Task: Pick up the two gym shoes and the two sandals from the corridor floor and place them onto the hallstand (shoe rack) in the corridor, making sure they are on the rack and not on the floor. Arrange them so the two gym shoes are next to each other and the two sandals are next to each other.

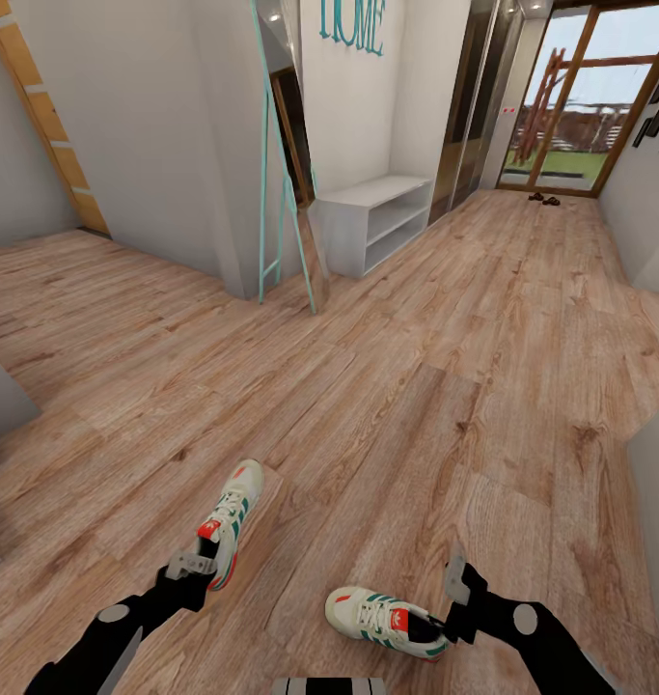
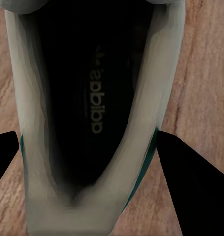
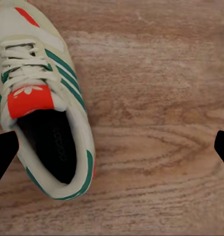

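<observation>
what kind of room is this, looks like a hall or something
Most likely a home entrance corridor: wood-plank floor, a white shoe bench under teal "HOME" wall lettering, and a glazed door at the far end looking outdoors.

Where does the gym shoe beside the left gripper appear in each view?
Head view: the left gym shoe lies low, left of centre, toe pointing away.
Left wrist view: its dark opening is seen from above, between the jaws.
Right wrist view: this one is the other gym shoe.
Shared landmark: the corridor floor planks.
</observation>
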